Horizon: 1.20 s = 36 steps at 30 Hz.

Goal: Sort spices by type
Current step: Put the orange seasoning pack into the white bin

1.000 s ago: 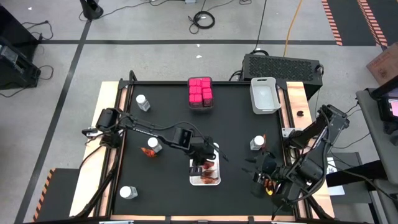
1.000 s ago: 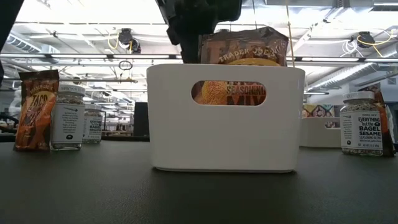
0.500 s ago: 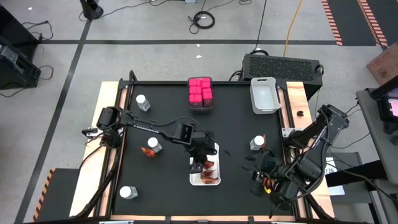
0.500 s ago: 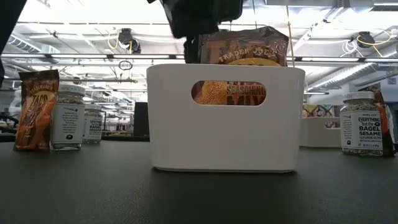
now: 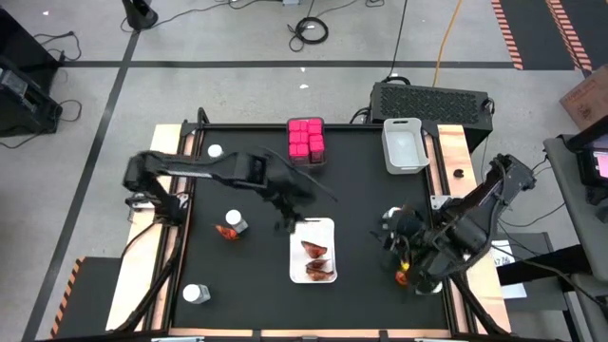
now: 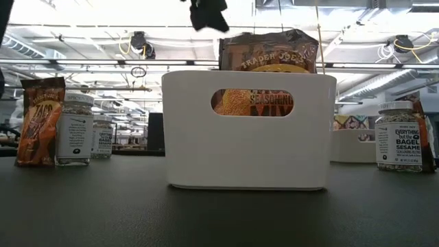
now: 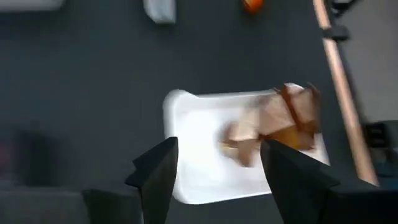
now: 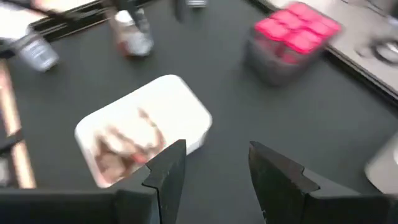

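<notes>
Packets (image 5: 314, 259) of the crinkly red-orange kind lie in the white tray (image 5: 325, 226) near the middle of the black bench (image 5: 361, 199), two of them as the high view shows it; the low view sees one standing up above the tray's near wall (image 6: 248, 140). The left pincer (image 5: 283, 218) is blurred in the high view, above the bench just beyond the tray's far left corner, and its wrist view shows the fingers (image 7: 155, 177) apart with nothing between them, looking down on the tray (image 7: 186, 118) and the packets (image 7: 273, 124). The right pincer (image 5: 404, 249) sits over the bench's right edge, near a jar (image 5: 390, 218) and a bit of orange packet (image 5: 403, 277); its fingers (image 8: 166, 177) stand apart in its own view, and whether anything is held I cannot tell. Pink cube boxes (image 5: 306, 139) are grouped in a dark bin at the far edge, beside a grey bin (image 5: 404, 144). Another packet (image 5: 226, 231) lies left of the tray, touching a white-capped jar (image 5: 235, 220). Two more jars stand apart, one at the far left corner (image 5: 215, 152) and one at the near left (image 5: 196, 294).
</notes>
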Tool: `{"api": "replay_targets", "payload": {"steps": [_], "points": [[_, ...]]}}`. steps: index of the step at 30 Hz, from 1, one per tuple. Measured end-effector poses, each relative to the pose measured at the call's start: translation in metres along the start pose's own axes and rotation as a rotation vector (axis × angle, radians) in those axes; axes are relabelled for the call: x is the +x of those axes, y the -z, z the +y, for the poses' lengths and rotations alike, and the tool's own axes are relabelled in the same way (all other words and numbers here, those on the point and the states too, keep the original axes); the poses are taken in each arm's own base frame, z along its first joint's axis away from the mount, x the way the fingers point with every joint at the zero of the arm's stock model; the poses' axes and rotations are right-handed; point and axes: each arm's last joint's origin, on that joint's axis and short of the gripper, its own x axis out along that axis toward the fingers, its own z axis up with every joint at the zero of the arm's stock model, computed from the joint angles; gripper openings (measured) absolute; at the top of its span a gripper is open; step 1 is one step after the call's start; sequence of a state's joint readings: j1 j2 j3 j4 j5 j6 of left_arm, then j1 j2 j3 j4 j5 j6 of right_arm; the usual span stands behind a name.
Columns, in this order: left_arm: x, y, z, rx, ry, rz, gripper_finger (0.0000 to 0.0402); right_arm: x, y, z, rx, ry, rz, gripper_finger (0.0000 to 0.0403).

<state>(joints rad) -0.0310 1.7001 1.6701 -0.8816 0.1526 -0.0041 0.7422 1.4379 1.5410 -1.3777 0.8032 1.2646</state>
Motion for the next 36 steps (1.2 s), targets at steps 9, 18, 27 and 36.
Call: {"api": "replay_targets", "payload": {"steps": [9,18,27,36], "points": [[-0.057,0.020,0.053,0.111,-0.058,-0.187,0.0232,0.017,-0.020,-0.036,0.313,0.214,0.101,0.0205],[-0.062,0.027,0.084,0.128,0.067,-0.247,0.0232,0.064,-0.011,-0.068,0.444,0.438,0.217,0.0242],[-0.069,0.031,0.104,0.058,0.018,-0.262,0.0232,0.081,0.020,-0.124,0.693,0.619,0.395,0.0232],[-0.073,0.022,0.108,-0.002,-0.023,-0.353,0.0232,0.100,0.047,-0.132,0.692,0.611,0.452,0.0226]]}}
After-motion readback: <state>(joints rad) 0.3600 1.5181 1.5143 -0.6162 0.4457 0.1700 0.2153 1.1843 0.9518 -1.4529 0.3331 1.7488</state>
